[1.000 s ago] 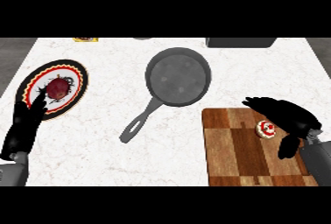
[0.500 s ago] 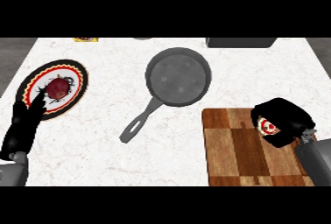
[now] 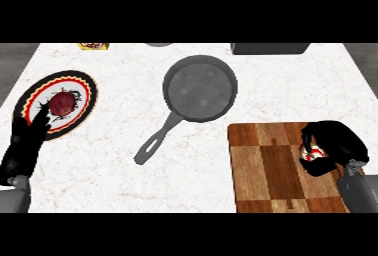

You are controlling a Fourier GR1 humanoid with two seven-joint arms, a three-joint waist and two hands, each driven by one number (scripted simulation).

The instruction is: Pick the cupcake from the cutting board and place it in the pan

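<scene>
Right hand [image 3: 334, 145] curled round cupcake [image 3: 315, 152] on cutting board [image 3: 273, 170]. Lift straight, carry far-left to pan [image 3: 199, 89]. Left hand [image 3: 28, 142] resting released.

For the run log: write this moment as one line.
phase: grasp | right hand: fingers curled round cupcake on board | left hand: open, by plate | pan: holds nothing

1 pan [image 3: 200, 90], 1 cutting board [image 3: 269, 165], 1 cupcake [image 3: 315, 153], 1 plate [image 3: 81, 97], 2 hands: left hand [image 3: 28, 145], right hand [image 3: 336, 145]
</scene>
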